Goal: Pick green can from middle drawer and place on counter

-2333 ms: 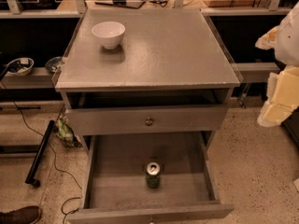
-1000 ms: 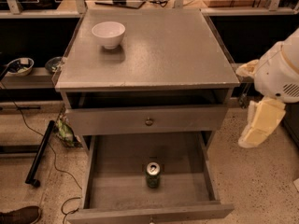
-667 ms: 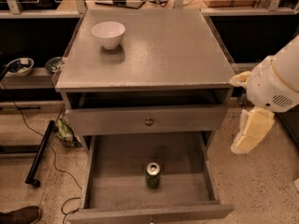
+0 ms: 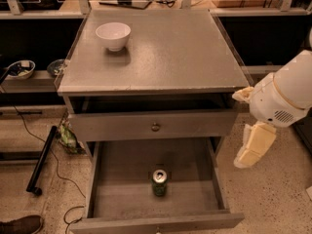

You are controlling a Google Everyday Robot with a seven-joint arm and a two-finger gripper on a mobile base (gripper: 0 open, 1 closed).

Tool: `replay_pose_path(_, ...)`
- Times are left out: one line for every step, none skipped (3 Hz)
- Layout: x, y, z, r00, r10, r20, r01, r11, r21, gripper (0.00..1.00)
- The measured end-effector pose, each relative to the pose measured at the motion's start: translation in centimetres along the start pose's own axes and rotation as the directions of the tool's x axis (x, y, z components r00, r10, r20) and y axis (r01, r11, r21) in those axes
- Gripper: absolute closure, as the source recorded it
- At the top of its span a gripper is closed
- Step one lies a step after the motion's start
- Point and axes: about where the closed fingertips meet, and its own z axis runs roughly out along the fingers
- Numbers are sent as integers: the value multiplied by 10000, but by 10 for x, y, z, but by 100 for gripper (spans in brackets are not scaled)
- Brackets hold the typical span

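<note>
One scuffed grey counter (image 4: pixel 170 52) over speckled floor (image 4: pixel 273 199); gripper (image 4: pixel 251 150) at its right, open.

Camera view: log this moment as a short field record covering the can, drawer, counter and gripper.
green can: upright on the drawer floor, near the front, about centred
middle drawer: pulled open, holds only the can
counter: white bowl at its back left corner
gripper: hanging to the right of the cabinet, outside the drawer's right wall, apart from the can
task state: can not yet picked
</note>
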Motion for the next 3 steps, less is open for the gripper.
replay_pose_path(5, 1, 12, 9996, 97, 282, -92, 9998, -161, 0)
replay_pose_path(9, -1, 27, 9968, 32, 796, -13, 9997, -242, 0)
replay_pose_path(21, -7, 60, 9891, 65, 1471, -20, 9995, -307, 0)
